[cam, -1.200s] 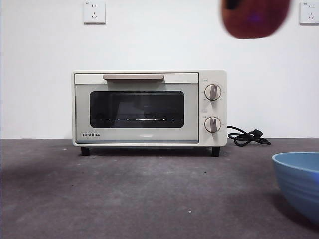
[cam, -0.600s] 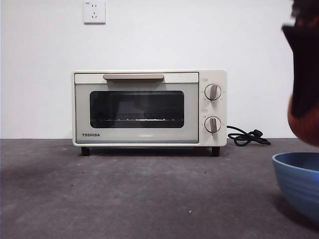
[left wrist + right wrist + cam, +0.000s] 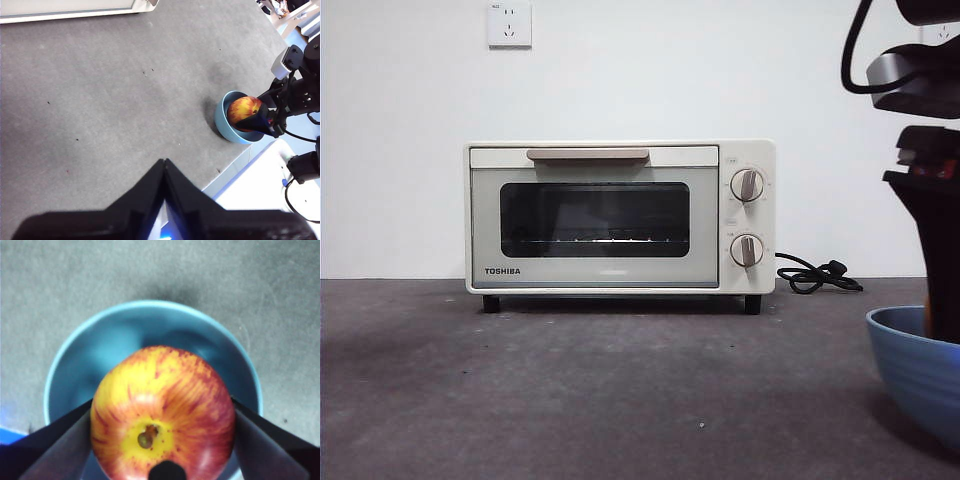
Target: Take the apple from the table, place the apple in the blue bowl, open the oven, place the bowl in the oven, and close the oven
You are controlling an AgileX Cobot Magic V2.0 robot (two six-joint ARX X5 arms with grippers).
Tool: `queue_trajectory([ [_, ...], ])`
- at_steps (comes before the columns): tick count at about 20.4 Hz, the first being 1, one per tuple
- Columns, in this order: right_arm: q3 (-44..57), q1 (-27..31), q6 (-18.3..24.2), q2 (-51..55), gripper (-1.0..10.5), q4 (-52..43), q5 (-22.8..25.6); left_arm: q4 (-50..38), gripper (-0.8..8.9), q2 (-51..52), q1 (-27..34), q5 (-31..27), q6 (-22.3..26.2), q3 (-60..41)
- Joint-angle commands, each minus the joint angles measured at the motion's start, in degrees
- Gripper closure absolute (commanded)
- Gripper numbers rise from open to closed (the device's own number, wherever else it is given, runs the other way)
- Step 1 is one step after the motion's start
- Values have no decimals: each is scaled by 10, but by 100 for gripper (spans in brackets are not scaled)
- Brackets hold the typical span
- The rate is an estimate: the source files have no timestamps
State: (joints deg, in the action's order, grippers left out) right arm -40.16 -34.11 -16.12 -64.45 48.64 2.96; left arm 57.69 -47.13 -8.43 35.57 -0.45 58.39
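**Apple held inside blue bowl, oven shut**

Right gripper (image 3: 162,440) clamping the apple (image 3: 162,410) btwn both jaws, one black jaw pressing each side. Sitting low inside the blue bowl (image 3: 70,370) in right wrist view; apple filling lower centre of frame, yellow end w/ small brown pit facing camera. Whether apple is touching bowl floor: cannot tell.

Showing in left wrist view at right of frame: apple (image 3: 244,111) in bowl (image 3: 222,120), right gripper (image 3: 260,122) gripping it from the right side. Bowl resting on the table (image 3: 115,100), near its edge.

Appearing in front view at far right: arm dropping from upper right, dark jaw reaching down behind bowl rim (image 3: 910,350). Bowl cut off by right edge of frame. Apple barely visible in this view.

Left gripper (image 3: 165,172) hanging above bare table, well apart from bowl; jaws pressed together at tips, holding nothing.

Standing centre of front view: the oven (image 3: 620,215), door closed, bar handle (image 3: 588,154) along top of door, two knobs (image 3: 747,185) at right. Black cord (image 3: 815,275) lying on table right of oven. Wall socket (image 3: 509,23) showing upper left.
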Motion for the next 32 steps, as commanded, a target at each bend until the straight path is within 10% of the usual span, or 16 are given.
queue_trajectory([
  [1,3,0,-9,-2,697,-10,-3,-3,819,0,-2,2,7,1],
  [16,0,0,-8,-1,378,-15,-6,-21,819,-12,-2,2,8,1],
  [26,-176,0,-9,71,382,102,6,-278,819,-122,-4,17,-97,8],
  [28,-211,0,-8,103,423,129,7,-323,819,-180,-5,26,-99,29],
  [32,-241,0,-8,170,882,148,7,-368,819,-301,-13,26,-96,105],
])
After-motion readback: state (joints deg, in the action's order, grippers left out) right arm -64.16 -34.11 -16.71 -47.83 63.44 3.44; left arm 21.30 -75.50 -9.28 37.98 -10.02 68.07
